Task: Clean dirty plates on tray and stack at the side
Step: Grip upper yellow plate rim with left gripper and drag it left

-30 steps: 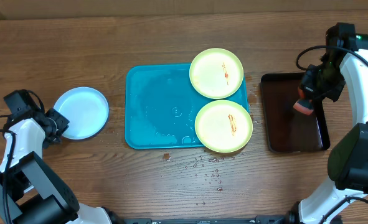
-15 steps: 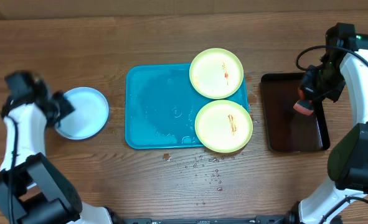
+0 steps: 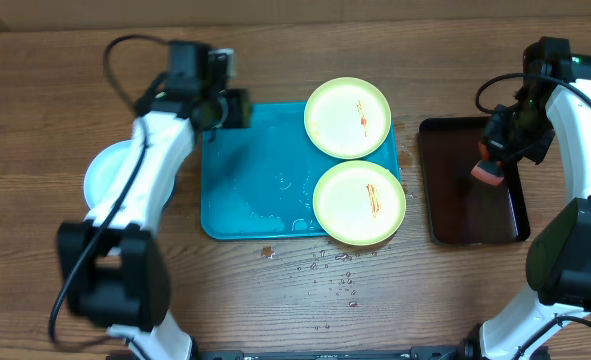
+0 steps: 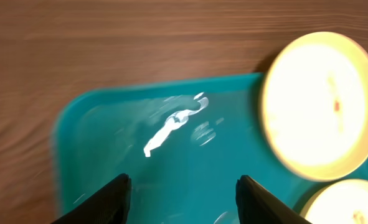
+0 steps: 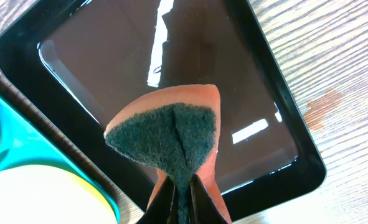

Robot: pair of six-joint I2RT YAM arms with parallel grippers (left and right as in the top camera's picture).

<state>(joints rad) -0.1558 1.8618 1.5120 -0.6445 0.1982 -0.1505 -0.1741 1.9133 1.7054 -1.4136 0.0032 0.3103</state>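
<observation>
Plates number three in the overhead view: two green-rimmed and one blue-rimmed. Two trays, one sponge and two tools make up the rest.

You see the turquoise tray (image 3: pixel 255 180) at the middle of the table (image 3: pixel 275 40), its floor wet and glinting. Both green-rimmed plates sit along its 3 o'clock side. The far green plate (image 3: pixel 348 118) lies at about 1 o'clock and overlaps the tray's rim. The near green plate (image 3: pixel 360 203) lies at about 4 o'clock and overhangs the rim there. The two are just beside each other. Each has a pale cream centre with a short red smear right of its middle. The blue plate (image 3: pixel 97 178) lies flat on the table at the tray's 9 o'clock, partly hidden under your left arm.

At the turquoise tray's 3 o'clock lies the dark tray (image 3: pixel 470 215), glossy and holding nothing else. Water drops (image 3: pixel 340 272) dot the table at the turquoise tray's 6 o'clock.

Your left tool (image 4: pixel 184 193) is spread wide and holds nothing, hanging over the tray's 11 o'clock corner. Your right tool (image 5: pixel 180 193) is pinched narrow on the sponge (image 5: pixel 171 137), orange with a dark green scouring face, folded between the fingers over the dark tray. You cannot tell whether it touches.
</observation>
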